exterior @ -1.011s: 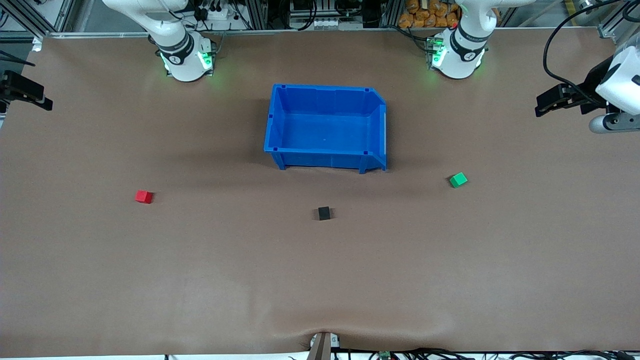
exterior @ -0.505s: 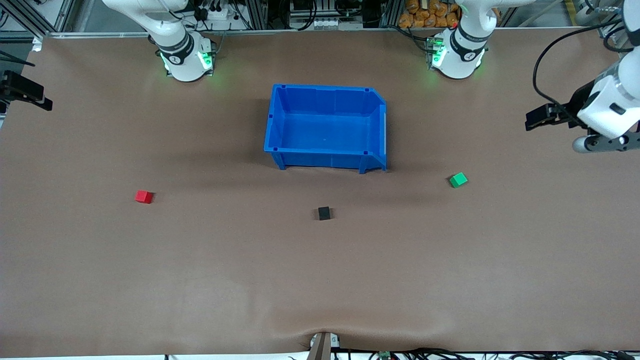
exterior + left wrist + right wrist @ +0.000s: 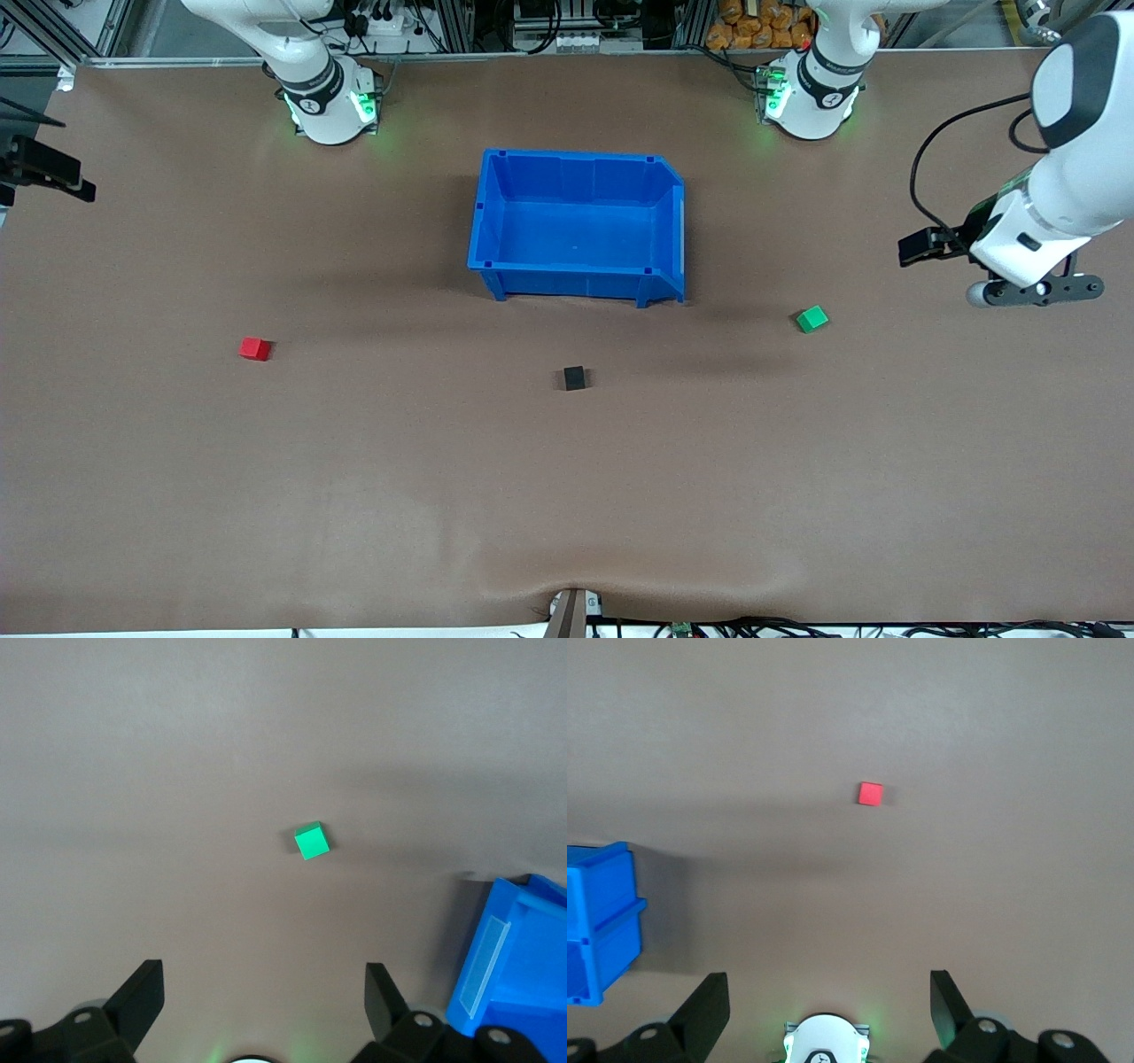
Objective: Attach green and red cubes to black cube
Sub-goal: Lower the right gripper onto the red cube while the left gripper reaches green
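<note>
A brown table (image 3: pixel 354 496) carries a blue bin (image 3: pixel 578 226), open at the top, at its middle near the robot bases. Nothing is seen inside the bin.

The black cube (image 3: pixel 574 378) lies on the table nearer to the front camera than the bin, roughly in line with the bin's middle. The green cube (image 3: pixel 811 318) rests toward the left arm's end of the table, slightly farther from the front camera than the black cube and well apart from it. The red cube (image 3: pixel 254 348) rests toward the right arm's end of the table, also well apart from the black cube. All three cubes are separate; none is touching another.

The left gripper (image 3: pixel 257 1001) is held in the air over the table at the left arm's end, with the green cube (image 3: pixel 311 841) visible on the table ahead of it in the left wrist view. Its fingers (image 3: pixel 137 1001) are spread wide with nothing between them. A corner of the blue bin (image 3: pixel 518 966) is seen in the same view.

The right gripper (image 3: pixel 824 1003) is held in the air at the right arm's end of the table. Its fingers (image 3: pixel 702 1005) are likewise spread wide and hold nothing. The red cube (image 3: pixel 870 794) is seen on the table ahead of it, well apart, and an end of the blue bin (image 3: pixel 601 921) appears at the edge of the right wrist view.
</note>
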You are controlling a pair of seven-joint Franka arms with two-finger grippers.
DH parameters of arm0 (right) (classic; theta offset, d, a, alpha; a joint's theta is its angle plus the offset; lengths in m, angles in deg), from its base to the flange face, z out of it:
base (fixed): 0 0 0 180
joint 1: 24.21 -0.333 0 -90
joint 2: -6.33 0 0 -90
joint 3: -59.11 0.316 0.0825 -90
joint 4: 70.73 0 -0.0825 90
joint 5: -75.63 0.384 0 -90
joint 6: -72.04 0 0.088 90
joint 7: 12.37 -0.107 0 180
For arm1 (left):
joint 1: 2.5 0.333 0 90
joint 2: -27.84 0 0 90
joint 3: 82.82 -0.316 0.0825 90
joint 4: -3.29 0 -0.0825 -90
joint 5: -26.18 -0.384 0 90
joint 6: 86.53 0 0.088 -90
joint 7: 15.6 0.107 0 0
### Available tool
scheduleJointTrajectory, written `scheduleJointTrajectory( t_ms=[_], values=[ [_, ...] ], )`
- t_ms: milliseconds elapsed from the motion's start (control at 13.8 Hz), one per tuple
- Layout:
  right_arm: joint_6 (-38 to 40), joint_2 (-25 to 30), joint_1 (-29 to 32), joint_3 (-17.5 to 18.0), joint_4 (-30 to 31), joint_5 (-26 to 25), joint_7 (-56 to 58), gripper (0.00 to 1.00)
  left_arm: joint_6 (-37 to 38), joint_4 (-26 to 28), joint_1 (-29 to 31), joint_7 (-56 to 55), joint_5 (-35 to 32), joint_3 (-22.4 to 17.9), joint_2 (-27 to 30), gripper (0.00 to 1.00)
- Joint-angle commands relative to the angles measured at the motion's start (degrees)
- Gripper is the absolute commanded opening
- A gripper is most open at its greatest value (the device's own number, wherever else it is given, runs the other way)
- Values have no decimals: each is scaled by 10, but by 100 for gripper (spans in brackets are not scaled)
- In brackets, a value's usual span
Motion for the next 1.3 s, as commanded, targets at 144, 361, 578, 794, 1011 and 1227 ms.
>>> scheduleJointTrajectory(
  t_ms=[144, 361, 578, 794, 1011, 1227],
  values=[
    [-22, -92, 41, 3, -2, -3, 0, 100, -107, 83, -7, -48, -7, 13, 0, 100],
    [-43, -193, 70, 3, -4, 4, 0, 100, -169, 130, -5, -55, -9, 14, -2, 100],
    [-131, -271, 78, 4, -4, 6, -1, 100, -253, 202, -1, -66, -25, 14, -2, 100],
    [-180, -328, 75, 7, 2, 45, -10, 100, -337, 261, 8, -115, -25, 14, -13, 100],
    [-271, -358, 66, 8, 27, 59, -8, 100, -398, 284, 44, -134, -25, 15, -34, 100],
    [-361, -382, 62, 8, 72, 67, -10, 100, -422, 282, 27, -218, -25, 19, -57, 100]
  ],
)
